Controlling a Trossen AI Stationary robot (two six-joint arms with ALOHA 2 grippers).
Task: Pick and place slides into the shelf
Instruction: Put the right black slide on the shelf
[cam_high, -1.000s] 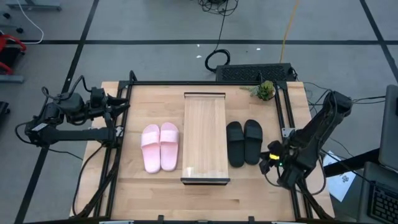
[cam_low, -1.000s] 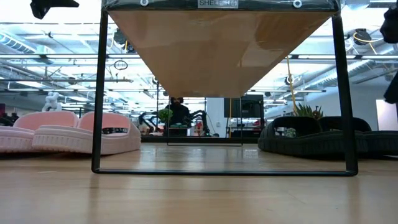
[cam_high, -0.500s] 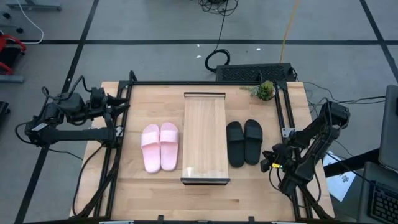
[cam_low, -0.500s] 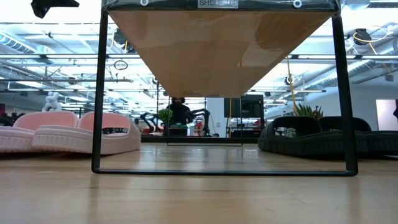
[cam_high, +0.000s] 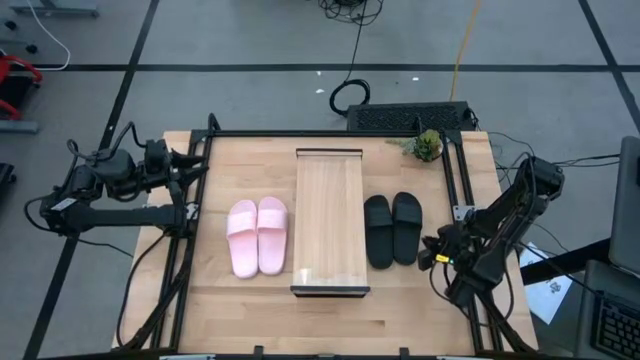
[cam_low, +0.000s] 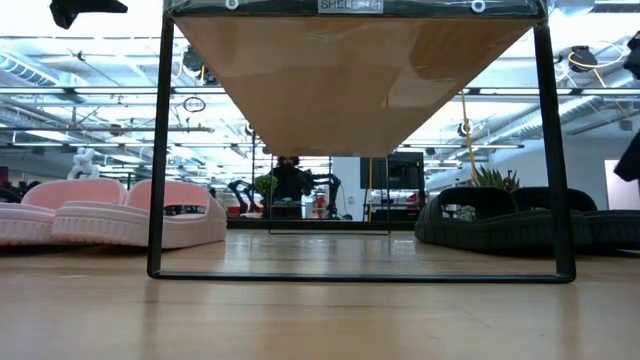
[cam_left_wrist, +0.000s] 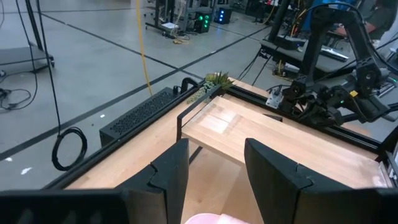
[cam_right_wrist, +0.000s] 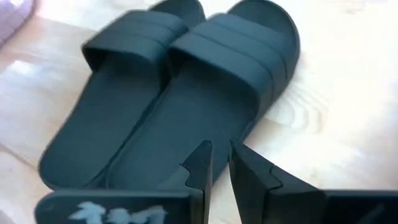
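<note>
Two black slides (cam_high: 392, 229) lie side by side, soles down, on the table right of the shelf (cam_high: 329, 220). Two pale pink slides (cam_high: 258, 236) lie the same way on its left. The shelf stands on its thin dark end frames (cam_low: 157, 150) in the table's middle. My right gripper (cam_high: 426, 258) hovers just right of the black slides' near ends; in the right wrist view (cam_right_wrist: 219, 158) its fingers are almost together above the slides (cam_right_wrist: 174, 93), touching nothing. My left gripper (cam_high: 200, 165) waits open at the table's left edge, its fingers (cam_left_wrist: 168, 177) spread.
A small green plant (cam_high: 427, 146) stands at the table's far right corner. A dark perforated box (cam_high: 410, 116) lies beyond the far edge. Black frame rails (cam_high: 452, 190) run along the table's sides. Bare wood lies near the front edge (cam_high: 330, 320).
My right arm has shifted a little toward the table's near edge and back, staying beside the black slides. The slides and the shelf have not moved.
</note>
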